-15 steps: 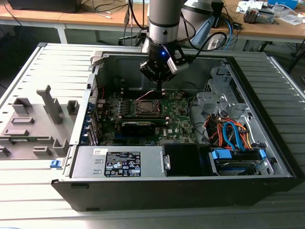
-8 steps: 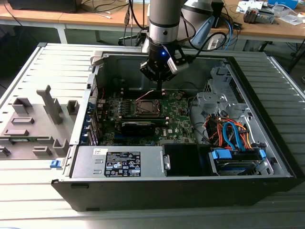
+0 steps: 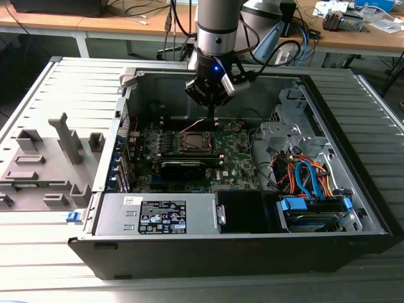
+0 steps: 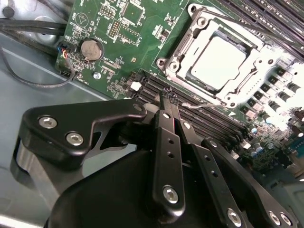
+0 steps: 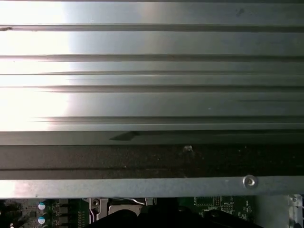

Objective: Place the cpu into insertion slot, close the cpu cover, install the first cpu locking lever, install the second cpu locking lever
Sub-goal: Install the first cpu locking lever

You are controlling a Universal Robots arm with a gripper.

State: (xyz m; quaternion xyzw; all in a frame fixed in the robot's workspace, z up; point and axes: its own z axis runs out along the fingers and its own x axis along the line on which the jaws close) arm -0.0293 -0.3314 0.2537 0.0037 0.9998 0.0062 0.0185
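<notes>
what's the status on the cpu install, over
Gripper shut, empty, poised just beside the socket. Cpu seated in insertion slot, cpu cover down over it. Nothing in the way.

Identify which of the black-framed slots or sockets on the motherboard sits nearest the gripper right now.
The long black card slots beside the insertion slot, the square socket with the cpu in it and the cpu cover closed over it. The gripper hovers just over them; the insertion slot lies farther.
</notes>
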